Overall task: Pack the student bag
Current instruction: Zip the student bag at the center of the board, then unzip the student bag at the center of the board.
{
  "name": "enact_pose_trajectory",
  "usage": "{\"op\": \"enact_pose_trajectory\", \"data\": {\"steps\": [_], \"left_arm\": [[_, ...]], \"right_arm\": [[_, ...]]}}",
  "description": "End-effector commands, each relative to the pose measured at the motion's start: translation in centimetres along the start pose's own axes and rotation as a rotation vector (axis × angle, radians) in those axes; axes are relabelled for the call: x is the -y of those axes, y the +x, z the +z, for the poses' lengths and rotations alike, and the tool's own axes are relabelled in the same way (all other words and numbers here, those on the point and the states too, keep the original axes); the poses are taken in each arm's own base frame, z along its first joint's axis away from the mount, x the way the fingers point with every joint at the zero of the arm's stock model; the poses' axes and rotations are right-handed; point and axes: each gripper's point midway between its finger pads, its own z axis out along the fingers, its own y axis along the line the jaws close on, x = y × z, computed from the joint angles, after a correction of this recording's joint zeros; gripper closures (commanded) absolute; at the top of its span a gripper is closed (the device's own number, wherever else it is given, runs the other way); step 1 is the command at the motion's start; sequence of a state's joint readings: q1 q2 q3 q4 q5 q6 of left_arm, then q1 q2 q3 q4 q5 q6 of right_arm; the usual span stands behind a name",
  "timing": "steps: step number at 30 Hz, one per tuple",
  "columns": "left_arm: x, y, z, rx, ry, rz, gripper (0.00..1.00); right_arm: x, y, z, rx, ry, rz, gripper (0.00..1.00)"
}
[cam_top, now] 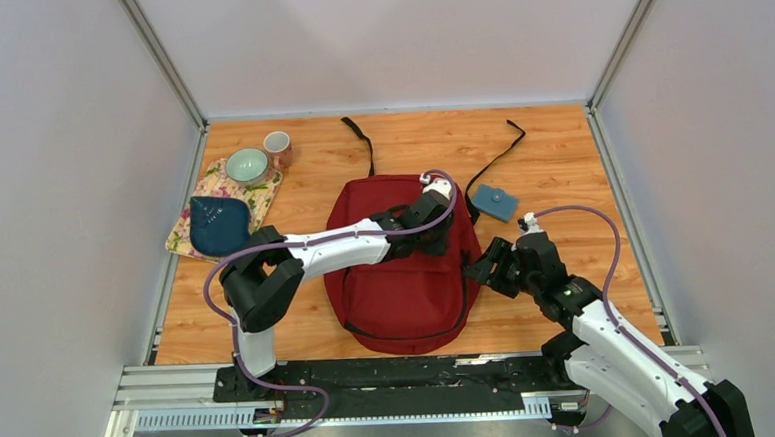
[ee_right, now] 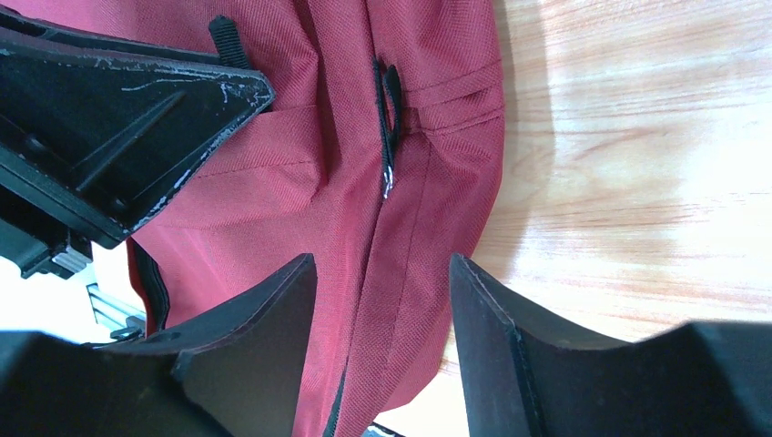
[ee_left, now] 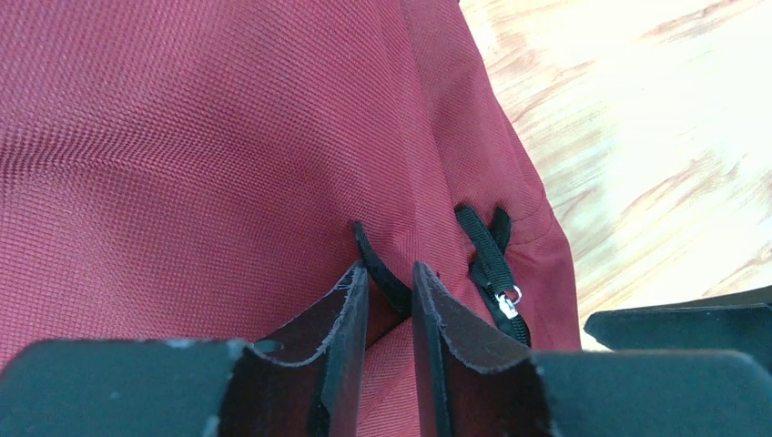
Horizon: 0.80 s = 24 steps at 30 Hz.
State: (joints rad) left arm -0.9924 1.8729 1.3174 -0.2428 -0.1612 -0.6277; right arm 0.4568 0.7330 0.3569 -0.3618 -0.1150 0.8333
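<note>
A robot lab test cell; plain white panels (cam_top: 394, 38) wall in a wooden desk (cam_top: 560, 149); aluminium rails (cam_top: 172, 385) edge it; a left arm (cam_top: 335, 249) and right arm (cam_top: 610, 337) stand bolted there.

Left arm (cam_top: 335, 249) stretches rightward, jaws narrowed, perhaps pinching; right arm (cam_top: 610, 335) bends inward, jaws apart.

No text, label, brand, number or sign can be read in any of the three views. The backpack (cam_top: 408, 298), the one thing seen close up, shows only plain red fabric and black zippers, with no lettering that can be made out.
</note>
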Motion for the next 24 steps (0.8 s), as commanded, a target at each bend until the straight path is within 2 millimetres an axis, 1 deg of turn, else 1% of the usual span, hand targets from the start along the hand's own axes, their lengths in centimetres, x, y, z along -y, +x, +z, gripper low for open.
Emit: {"op": "enact_pose_trajectory", "data": {"steps": [1, 2, 3, 5, 8, 11, 15, 18, 22, 24], "left_arm": [[-0.3, -1.5, 0.3, 0.050, -0.023, -0.011, 0.73], [-0.4, -1.5, 0.4, 0.052, -0.028, -0.010, 0.76], [-0.4, -1.6, 0.4, 0.053, -0.030, -0.010, 0.82], [-0.5, -1.7, 0.4, 0.059, -0.032, -0.007, 0.86], [-0.6, -1.8, 0.3, 0.066, -0.039, -0.003, 1.00], [-0.6, -1.9, 0.1, 0.076, -0.029, 0.004, 1.00], [-0.5, -2.3, -0.6, 0.122, -0.002, -0.003, 1.00], [-0.6, -2.6, -1.4, 0.155, 0.013, -0.001, 1.00], [-0.7, -3.1, -2.5, 0.195, 0.024, 0.004, 1.00], [-0.8, -3.2, -3.0, 0.207, 0.030, 0.006, 1.00]], "right_arm": [[-0.2, -0.3, -0.2, 0.014, -0.013, -0.008, 0.42], [-0.2, -0.3, -0.3, 0.016, -0.013, -0.009, 0.42], [-0.2, -0.3, -0.3, 0.016, -0.013, -0.009, 0.42], [-0.4, -0.4, -0.4, 0.018, -0.017, -0.009, 0.42], [-0.5, -0.5, -0.5, 0.019, -0.020, -0.012, 0.42], [-0.7, -0.7, -0.7, 0.024, -0.022, -0.014, 0.42], [-1.1, -0.9, -0.9, 0.028, -0.030, -0.016, 0.42], [-2.2, -1.4, -1.3, 0.033, -0.063, -0.021, 0.42], [-4.6, -2.4, -1.8, 0.044, -0.136, -0.026, 0.42], [-5.4, -2.6, -1.6, 0.037, -0.166, -0.021, 0.41]]}}
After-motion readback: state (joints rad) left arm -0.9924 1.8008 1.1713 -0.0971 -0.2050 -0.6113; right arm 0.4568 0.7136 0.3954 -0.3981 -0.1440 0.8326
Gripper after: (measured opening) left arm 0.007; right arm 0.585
